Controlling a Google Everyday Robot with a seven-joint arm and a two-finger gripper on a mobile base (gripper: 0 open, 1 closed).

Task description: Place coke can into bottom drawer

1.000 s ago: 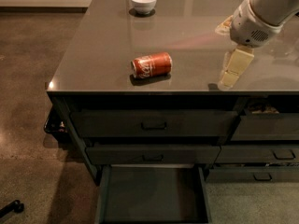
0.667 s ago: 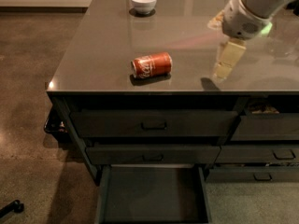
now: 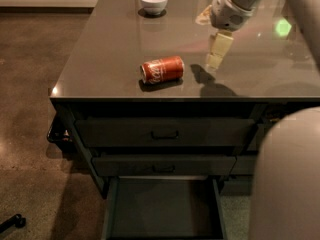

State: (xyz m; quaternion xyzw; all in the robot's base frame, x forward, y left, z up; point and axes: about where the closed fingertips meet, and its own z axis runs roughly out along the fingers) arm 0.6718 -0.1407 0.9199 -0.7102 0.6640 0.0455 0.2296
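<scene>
Coke can [image 3: 162,69] lies sideways near the tabletop [image 3: 100,59] front edge; tool [image 3: 215,60] hovers beside it, grip unclear; bottom drawer [image 3: 161,209] open below.

Glossy grey table [image 3: 100,69]: coke can [image 3: 162,69] on side, mid-front; white bowl [image 3: 153,2] upright, back edge; gripper [image 3: 215,60] above, right of can.

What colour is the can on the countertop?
Coke can: red-orange, white script, in the camera view; tool hovers beside it.

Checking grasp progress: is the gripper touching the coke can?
Apart. The camera view shows bare countertop between the coke can, lying on its side, and the gripper to its right.
</scene>
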